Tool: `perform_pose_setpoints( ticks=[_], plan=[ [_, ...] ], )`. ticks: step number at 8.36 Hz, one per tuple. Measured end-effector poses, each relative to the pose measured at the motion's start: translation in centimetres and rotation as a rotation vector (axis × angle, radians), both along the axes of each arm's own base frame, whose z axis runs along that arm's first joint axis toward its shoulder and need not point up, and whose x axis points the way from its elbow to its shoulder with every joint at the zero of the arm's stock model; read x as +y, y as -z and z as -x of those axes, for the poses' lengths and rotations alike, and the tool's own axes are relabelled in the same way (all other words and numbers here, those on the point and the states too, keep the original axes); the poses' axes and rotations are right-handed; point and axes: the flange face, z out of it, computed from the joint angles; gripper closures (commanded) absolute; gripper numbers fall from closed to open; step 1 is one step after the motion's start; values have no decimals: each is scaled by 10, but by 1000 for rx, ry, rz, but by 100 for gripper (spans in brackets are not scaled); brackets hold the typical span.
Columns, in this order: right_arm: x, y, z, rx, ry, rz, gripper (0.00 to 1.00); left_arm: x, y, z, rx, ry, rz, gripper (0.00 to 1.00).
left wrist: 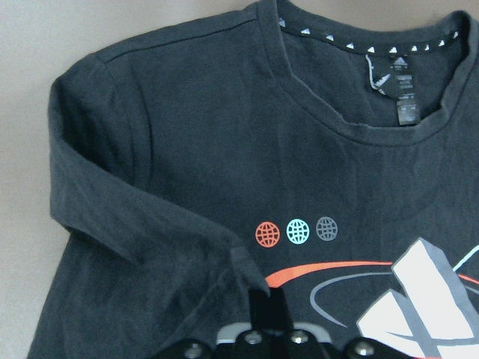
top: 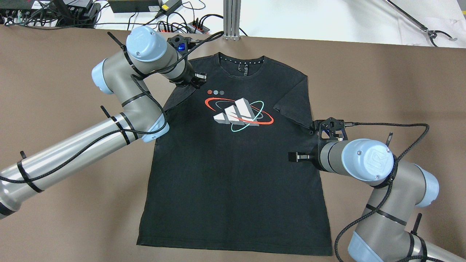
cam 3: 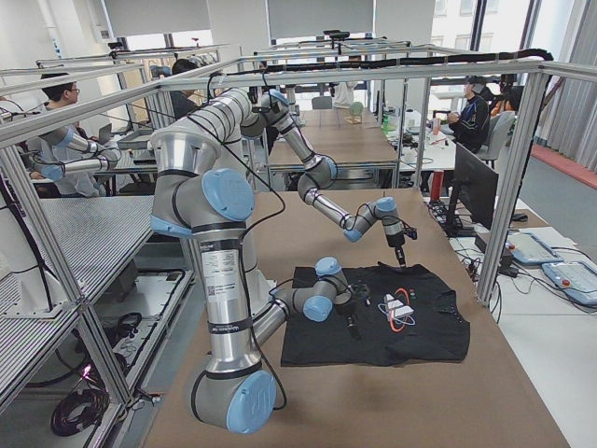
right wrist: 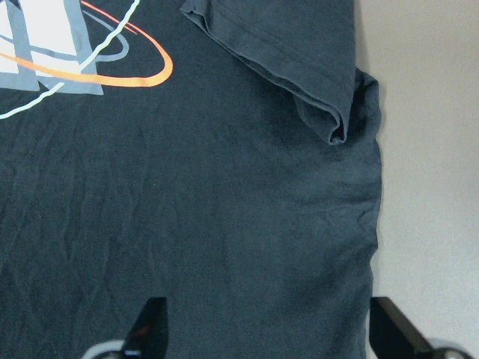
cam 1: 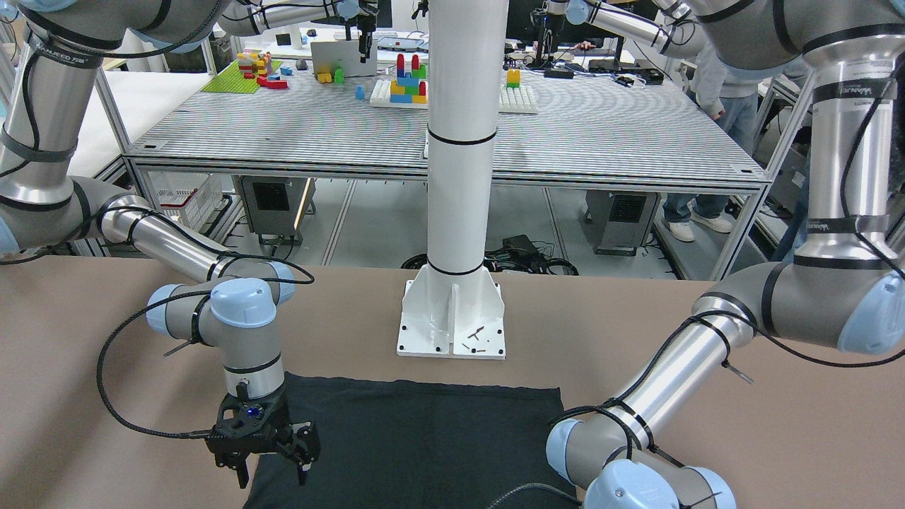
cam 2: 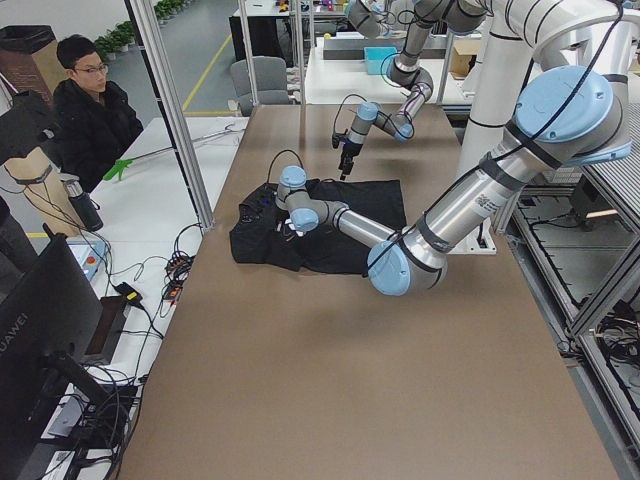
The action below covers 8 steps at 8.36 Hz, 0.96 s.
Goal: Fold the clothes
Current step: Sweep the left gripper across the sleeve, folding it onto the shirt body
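We are looking at the black T-shirt (top: 233,174) lying flat and print-up on the brown table (top: 382,80). Its collar (top: 240,60) is pointing away from the robot and its hem (top: 233,249) is lying nearest it, which is leaving both long sides free for folding inward. The left sleeve (left wrist: 112,187) is lying turned in across the chest. The left gripper (top: 198,80) is hanging right at the sleeve's tip, beside the three small globe marks (left wrist: 297,231). Its fingers are looking pressed together on that tip, so we are judging that it is laying the sleeve in to make a straight side. The right sleeve (top: 291,105) is likewise lying doubled in. The right gripper (cam 1: 273,474) is hovering with its fingers spread wide, straddling the shirt's side edge (right wrist: 370,224) just below that sleeve and gripping nothing. We are reading this as lining up to take that edge.
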Motion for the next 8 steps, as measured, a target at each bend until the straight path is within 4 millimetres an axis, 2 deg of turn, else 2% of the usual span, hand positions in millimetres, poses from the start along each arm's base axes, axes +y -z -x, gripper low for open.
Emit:
perform_pose_setpoints(
  ticks=[2, 5, 6, 7, 8],
  plan=[
    [0, 0, 1, 2, 2, 0, 5, -3, 0, -17, -25, 43, 1, 100],
    [0, -3, 1, 6, 3, 1, 5, -10, 10, -29, -34, 75, 10, 100],
    [0, -3, 1, 5, 3, 1, 5, -6, 16, -38, -25, 81, 23, 84],
    [0, -3, 1, 5, 3, 1, 5, 0, 18, -47, -18, 78, 30, 17],
    [0, -3, 1, 5, 2, 2, 5, 4, 17, -52, -16, 76, 33, 7]
  ],
)
